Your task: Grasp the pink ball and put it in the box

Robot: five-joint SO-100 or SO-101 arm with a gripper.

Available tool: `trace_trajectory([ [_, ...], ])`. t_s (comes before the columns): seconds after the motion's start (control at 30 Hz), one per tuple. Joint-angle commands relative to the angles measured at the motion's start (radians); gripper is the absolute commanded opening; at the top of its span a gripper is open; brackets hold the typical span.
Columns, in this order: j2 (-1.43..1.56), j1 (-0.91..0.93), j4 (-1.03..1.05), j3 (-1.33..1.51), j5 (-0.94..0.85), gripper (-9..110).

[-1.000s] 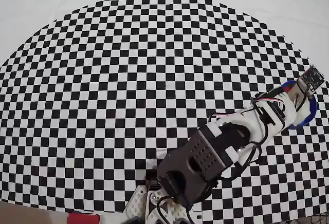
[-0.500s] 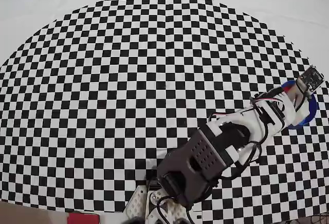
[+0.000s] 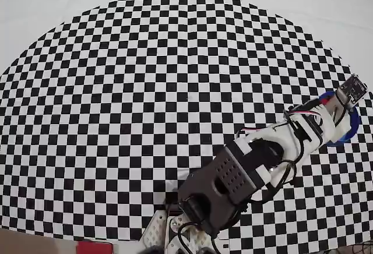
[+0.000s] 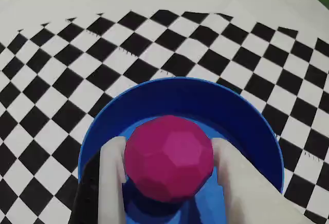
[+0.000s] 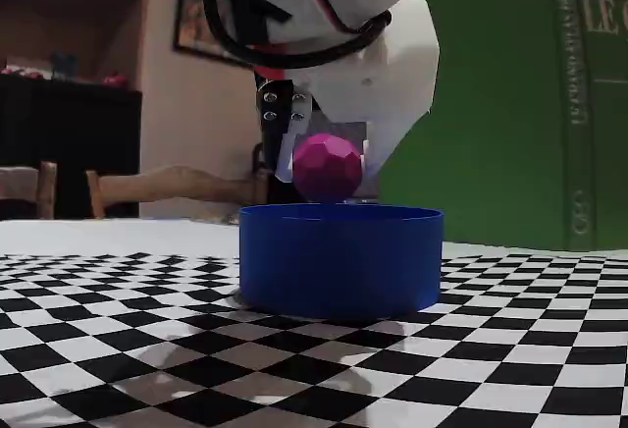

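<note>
Nearest the wrist camera, the gripper [image 4: 169,183] has its two pale fingers [image 4: 110,183] closed against either side of the pink ball [image 4: 168,157], holding it. Just beyond and below, the box [image 4: 180,93], a round blue tub, sits on the checkered mat [image 4: 61,80]. Fixed view: ball [image 5: 327,167] held in the air directly above the box [image 5: 339,259], just clear of its rim. Overhead view: arm [image 3: 250,166] reaches right, covering most of the box [image 3: 349,131]; ball hidden.
</note>
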Motion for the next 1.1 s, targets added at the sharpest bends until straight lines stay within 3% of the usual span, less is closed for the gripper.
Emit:
trace_trajectory([
  [0.0,0.011,-0.002,-0.006,-0.041,-0.008,0],
  [0.13,0.009,0.003,-0.021,-0.041,-0.002,28],
  [0.23,0.009,0.009,-0.034,-0.040,0.003,35],
  [1.07,0.094,0.002,-0.041,-0.029,0.031,35],
])
